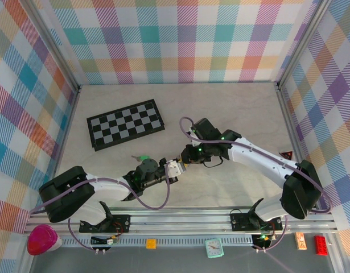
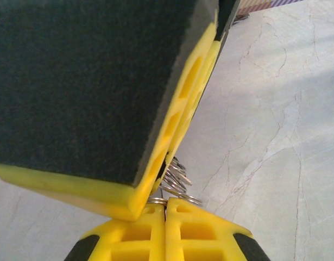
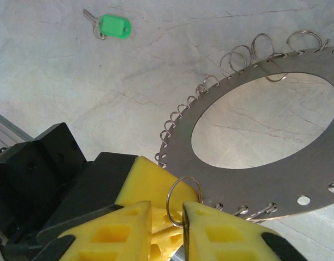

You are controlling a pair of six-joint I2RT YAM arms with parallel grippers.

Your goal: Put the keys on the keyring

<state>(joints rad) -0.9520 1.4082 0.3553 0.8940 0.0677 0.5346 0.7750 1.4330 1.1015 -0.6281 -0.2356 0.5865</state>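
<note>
Left jaws pressed shut on the keyring (image 3: 264,190) rim. Right jaws stand narrow around one small rim loop (image 3: 183,178); grip unclear. Green key (image 3: 115,26) lies on the table (image 3: 58,81), well apart.

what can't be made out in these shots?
Right wrist view: keyring cut off by the right edge; whether the right end effector pinches the small loop is unclear.
Left wrist view: that end effector's pad hides most of the keyring ahead of the left end effector.
Top view: both end effectors cover the keyring; too small to trace.
</note>
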